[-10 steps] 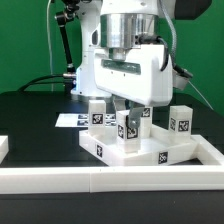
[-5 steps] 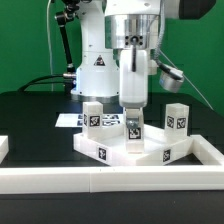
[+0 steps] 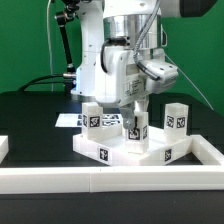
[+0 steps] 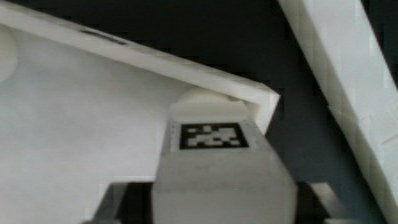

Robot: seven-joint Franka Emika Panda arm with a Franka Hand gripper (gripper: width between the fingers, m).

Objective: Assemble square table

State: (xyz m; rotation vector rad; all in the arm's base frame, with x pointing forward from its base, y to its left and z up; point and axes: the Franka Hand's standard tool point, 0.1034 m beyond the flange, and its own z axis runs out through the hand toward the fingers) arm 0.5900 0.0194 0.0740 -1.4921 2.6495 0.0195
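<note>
Gripping a tagged leg, the claw holds it upright on the square slab, among three other standing legs. That slab lies on the black worktop, just behind the white rail.

Wrist view: claw clamps the leg at the slab's corner; its tag carries only a black-and-white pattern, no readable writing.

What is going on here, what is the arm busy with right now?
The arm's gripper is down over a short white leg that stands upright on the white square tabletop. The wrist view shows the tagged leg between the fingers, at a corner of the tabletop. Three more legs stand upright on the slab. Whether the leg is already fixed cannot be told.
</note>
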